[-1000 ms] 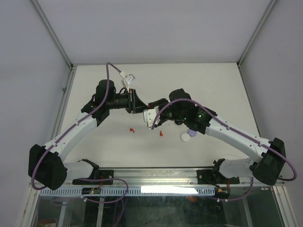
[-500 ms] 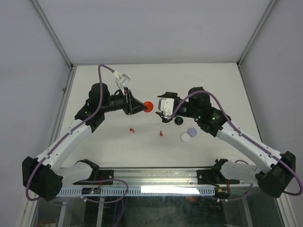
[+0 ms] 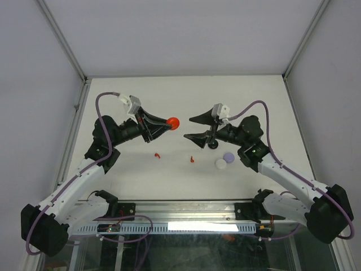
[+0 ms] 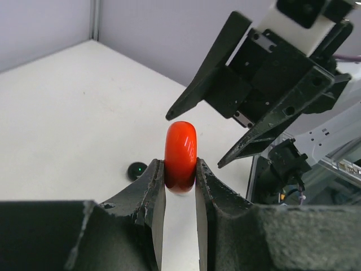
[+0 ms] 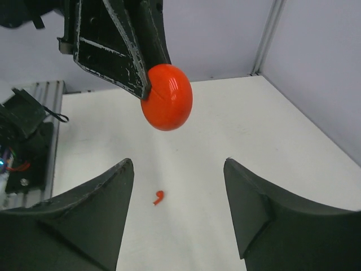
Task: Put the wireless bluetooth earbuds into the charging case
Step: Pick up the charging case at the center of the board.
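Between the two arms: red charging case (image 3: 173, 122), held clear of the white table (image 3: 186, 90), its rim turned toward the right arm.
Left gripper (image 4: 180, 169): fingers drawn almost together, pinching the red charging case by its lower rim, across its thin side.
Right gripper (image 5: 177, 166): jaws spread wide with nothing between them, facing the red charging case from just to its right without touching it.
Earbuds: one red earbud (image 3: 157, 154) lies loose on the table left of the red charging case and nearer the arm bases. Another red earbud (image 3: 192, 160) lies right of it, also nearer the bases. Both are well apart from the case.
Other cases: black case (image 3: 213, 144), lilac case (image 3: 228, 157) and white case (image 3: 220, 164) sit on the table right of the red charging case, by the right arm.
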Controlling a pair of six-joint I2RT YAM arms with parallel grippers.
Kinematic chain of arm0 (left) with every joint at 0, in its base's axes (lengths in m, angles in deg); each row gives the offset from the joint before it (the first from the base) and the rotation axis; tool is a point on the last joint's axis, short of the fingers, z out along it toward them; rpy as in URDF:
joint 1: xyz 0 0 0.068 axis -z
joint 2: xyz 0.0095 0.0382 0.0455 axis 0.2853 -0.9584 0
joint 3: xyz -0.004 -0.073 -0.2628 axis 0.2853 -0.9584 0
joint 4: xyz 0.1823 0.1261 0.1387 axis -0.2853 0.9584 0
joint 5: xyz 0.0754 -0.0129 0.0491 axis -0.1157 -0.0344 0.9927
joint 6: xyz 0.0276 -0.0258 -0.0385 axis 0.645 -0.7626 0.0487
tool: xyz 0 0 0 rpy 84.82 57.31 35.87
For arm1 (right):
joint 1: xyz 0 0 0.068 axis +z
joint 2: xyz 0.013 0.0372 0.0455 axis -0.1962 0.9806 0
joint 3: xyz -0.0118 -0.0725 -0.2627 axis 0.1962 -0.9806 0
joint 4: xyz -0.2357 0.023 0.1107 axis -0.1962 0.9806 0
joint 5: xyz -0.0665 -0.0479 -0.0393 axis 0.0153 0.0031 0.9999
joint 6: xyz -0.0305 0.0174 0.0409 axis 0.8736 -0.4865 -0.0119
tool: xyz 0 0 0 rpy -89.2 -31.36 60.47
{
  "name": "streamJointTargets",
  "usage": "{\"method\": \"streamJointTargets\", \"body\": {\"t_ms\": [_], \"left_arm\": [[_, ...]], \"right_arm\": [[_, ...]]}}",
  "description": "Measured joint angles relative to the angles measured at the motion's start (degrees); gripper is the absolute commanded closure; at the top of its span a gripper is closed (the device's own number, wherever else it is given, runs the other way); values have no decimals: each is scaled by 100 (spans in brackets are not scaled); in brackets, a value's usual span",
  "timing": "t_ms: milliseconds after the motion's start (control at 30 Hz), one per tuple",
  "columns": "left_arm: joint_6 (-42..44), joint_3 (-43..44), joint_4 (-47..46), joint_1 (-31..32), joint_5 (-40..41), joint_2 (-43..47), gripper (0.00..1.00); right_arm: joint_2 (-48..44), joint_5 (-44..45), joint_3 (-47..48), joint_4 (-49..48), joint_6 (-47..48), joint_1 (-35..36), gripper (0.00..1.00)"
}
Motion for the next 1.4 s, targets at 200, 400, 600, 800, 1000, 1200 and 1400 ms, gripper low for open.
{"method": "streamJointTargets", "body": {"t_ms": [200,400,600,800,1000,1200,1400], "left_arm": [[83,-240,-975,0,-157,243,100],[-7,-345,-1727,2,-437,181,100],[-201,-356,-2118,111,-765,-2,100],[-234,-358,-2216,186,-909,-7,100],[-238,-358,-2251,225,-931,-39,100],[-238,-361,-2253,262,-931,-85,100],[-240,-361,-2288,295,-970,-85,100]], "right_arm": [[59,11,-339,-1211,-1604,-22,33],[205,-7,-341,-1974,-2433,11,37],[647,-153,-341,-2437,-2750,164,40],[699,-302,-341,-2796,-2833,190,44],[734,-555,-326,-3040,-2885,254,50],[826,-761,-323,-3268,-3008,284,59],[828,-798,-317,-3296,-3064,284,66]]}}
